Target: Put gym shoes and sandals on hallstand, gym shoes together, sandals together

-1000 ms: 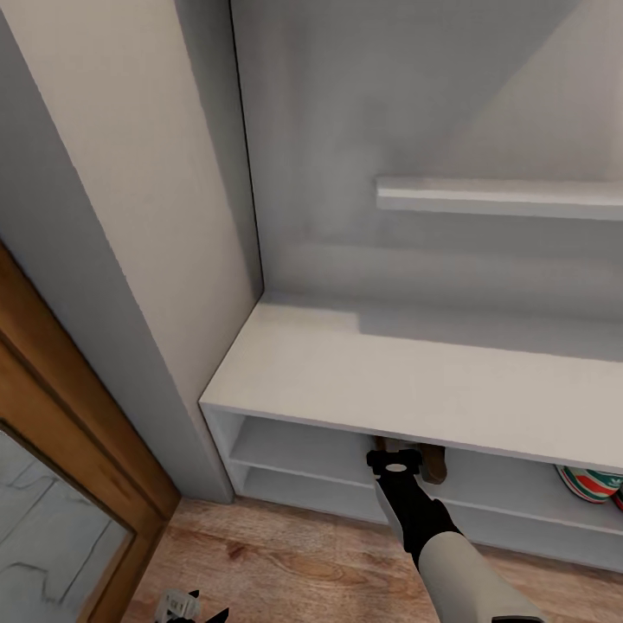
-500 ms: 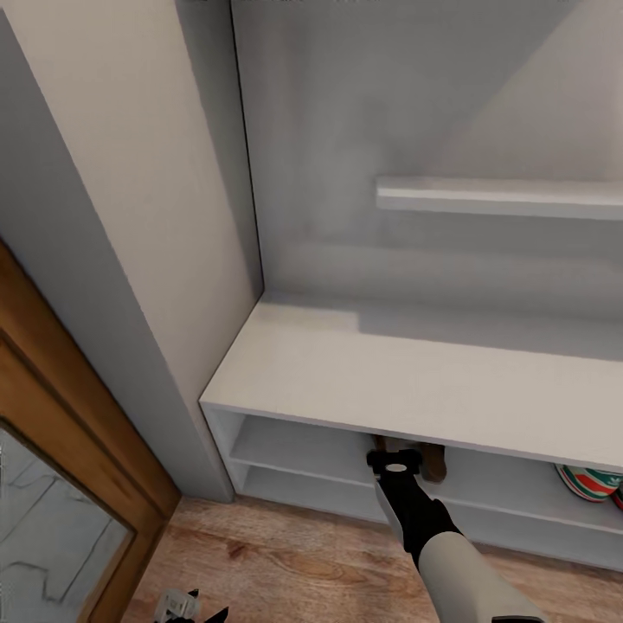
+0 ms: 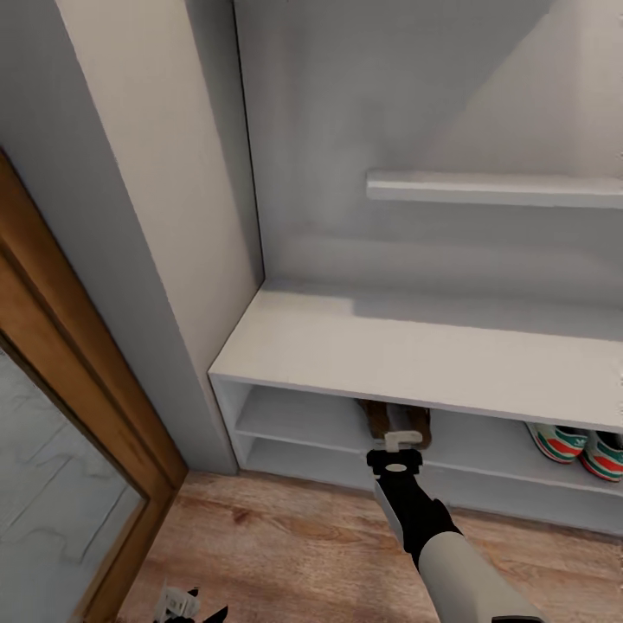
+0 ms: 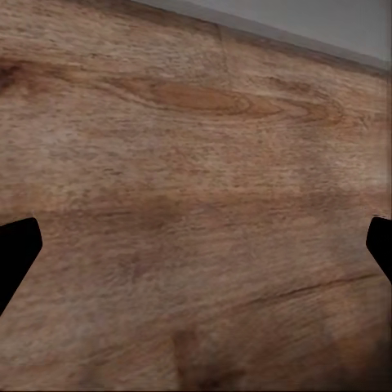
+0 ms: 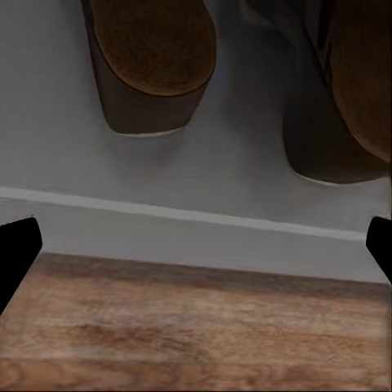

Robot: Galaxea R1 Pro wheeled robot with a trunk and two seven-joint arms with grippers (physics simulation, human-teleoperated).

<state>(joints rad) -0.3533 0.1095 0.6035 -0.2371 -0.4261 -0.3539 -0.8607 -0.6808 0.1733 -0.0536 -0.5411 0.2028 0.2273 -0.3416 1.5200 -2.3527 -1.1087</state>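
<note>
right gripper: fingers spread wide, empty, just off the shelf's front edge
sandals: side by side on hallstand shelf
left gripper: spread apart over bare floor

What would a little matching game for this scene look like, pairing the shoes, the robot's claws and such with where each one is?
Things:
1. two sandals
2. two gym shoes
3. right gripper
4. left gripper

Places or states:
A. low over the bare wood floor, fingers spread
B. side by side on the upper shoe shelf, at the rack's right end
C. empty and open, just in front of the hallstand
D. side by side on the upper shoe shelf, directly ahead of the right arm

Pairs: 1-D, 2-B, 3-C, 4-A
</note>
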